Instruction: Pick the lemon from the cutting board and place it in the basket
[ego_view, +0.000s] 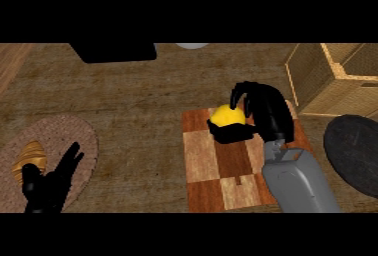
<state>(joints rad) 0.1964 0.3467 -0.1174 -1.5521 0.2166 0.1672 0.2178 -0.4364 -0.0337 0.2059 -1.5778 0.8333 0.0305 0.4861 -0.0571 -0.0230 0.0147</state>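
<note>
One hand (255, 112) curls round the lemon (227, 115) on the board (221, 170); lift straight up before swinging to the basket (336, 80).

Right robot hand (255, 112) was curled round the lemon (227, 115) at the 12 o'clock end of the cutting board (221, 165), fingers over the top, thumb below. Basket (336, 80) sat at approx. 2 o'clock from the board, apart. Left robot hand (50, 182) rested open at 8 o'clock over a round mat (70, 130) w/ bread (29, 157). Dark plate (354, 152) at 3 o'clock on the table (140, 110).
</note>
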